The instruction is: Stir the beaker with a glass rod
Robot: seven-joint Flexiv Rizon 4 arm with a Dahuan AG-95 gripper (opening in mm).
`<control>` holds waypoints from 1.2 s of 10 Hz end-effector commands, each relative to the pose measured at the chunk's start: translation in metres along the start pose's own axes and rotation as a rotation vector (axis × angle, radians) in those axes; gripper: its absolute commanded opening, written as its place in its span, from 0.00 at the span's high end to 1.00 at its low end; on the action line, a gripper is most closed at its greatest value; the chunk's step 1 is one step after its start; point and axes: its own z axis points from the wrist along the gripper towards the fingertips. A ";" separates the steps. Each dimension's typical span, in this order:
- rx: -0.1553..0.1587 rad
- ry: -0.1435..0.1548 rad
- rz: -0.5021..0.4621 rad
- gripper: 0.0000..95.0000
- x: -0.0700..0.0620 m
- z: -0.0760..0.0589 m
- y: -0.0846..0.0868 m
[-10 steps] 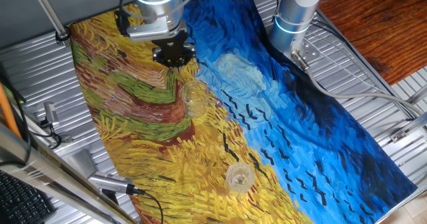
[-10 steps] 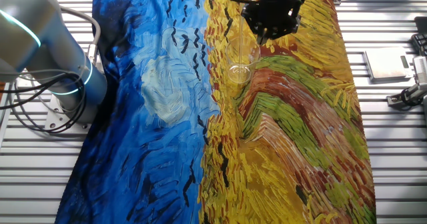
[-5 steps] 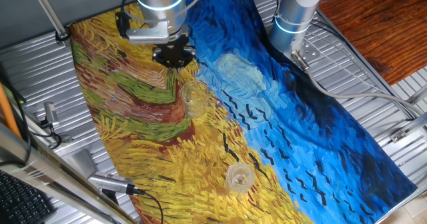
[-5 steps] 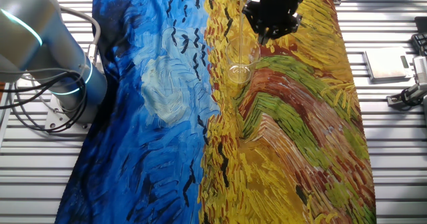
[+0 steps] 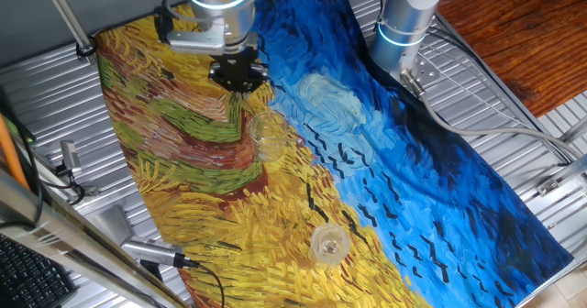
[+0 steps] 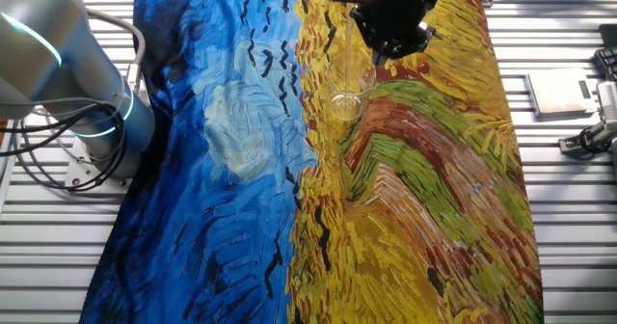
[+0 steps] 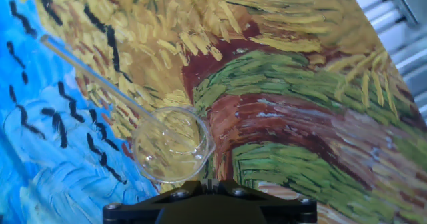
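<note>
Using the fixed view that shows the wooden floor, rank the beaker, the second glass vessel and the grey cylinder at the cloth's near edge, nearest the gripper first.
1. The beaker, just below the gripper.
2. The grey cylinder, off the cloth's lower left edge.
3. The second glass vessel, far down the yellow part.
The last two are nearly level, so their order is uncertain.

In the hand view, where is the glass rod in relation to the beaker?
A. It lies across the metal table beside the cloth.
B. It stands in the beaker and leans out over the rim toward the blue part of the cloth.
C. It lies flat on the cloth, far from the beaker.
B: in the hand view the glass rod runs from inside the beaker up and over its rim toward the blue side of the cloth.
</note>
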 end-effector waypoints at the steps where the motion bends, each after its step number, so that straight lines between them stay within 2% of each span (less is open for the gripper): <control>1: -0.015 -0.007 -0.060 1.00 0.008 0.005 -0.024; 4: -0.010 -0.004 -0.137 1.00 0.026 0.009 -0.068; 6: 0.016 0.010 -0.164 1.00 0.028 0.009 -0.072; 7: 0.066 0.022 -0.198 1.00 0.028 0.009 -0.072; 10: 0.075 0.019 -0.186 1.00 0.028 0.009 -0.072; 12: 0.082 0.030 -0.152 1.00 0.028 0.009 -0.072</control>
